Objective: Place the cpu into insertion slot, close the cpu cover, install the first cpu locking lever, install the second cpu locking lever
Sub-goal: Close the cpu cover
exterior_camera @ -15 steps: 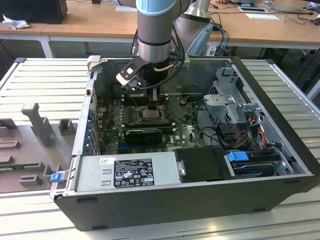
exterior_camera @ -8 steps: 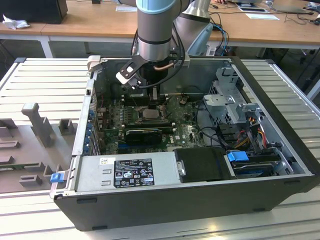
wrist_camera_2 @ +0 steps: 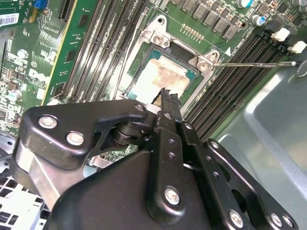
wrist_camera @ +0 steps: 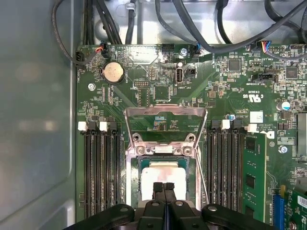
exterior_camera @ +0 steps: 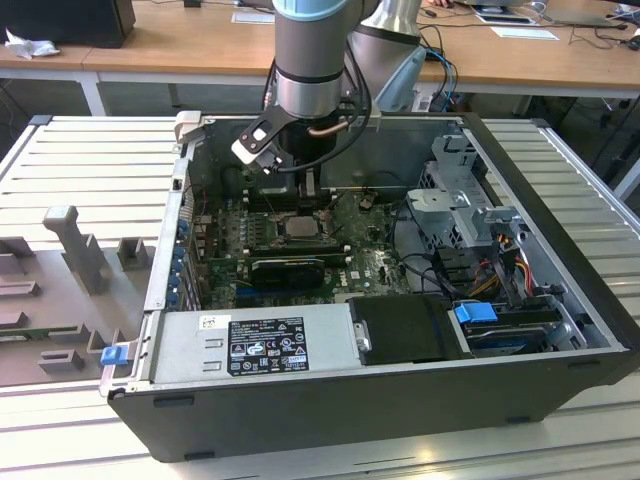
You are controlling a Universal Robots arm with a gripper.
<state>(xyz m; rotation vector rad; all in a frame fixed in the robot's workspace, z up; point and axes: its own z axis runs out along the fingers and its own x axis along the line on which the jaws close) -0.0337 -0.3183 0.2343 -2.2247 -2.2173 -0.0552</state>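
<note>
"First wrist view: chip (wrist_camera: 163,173) lies in the socket (wrist_camera: 132,177), cover (wrist_camera: 165,111) hinged up. Risk?"

"Gripper (wrist_camera: 163,186) fingers are pinched shut, empty, just over the chip. Pressing down could skew it and damage the socket."

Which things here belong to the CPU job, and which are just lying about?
Job in hand:
cpu, seated in the insertion slot
cpu cover, open
thin wire locking lever
gripper, shut, over the cpu

Lying about:
coin battery
memory slots
cables
power supply
</note>
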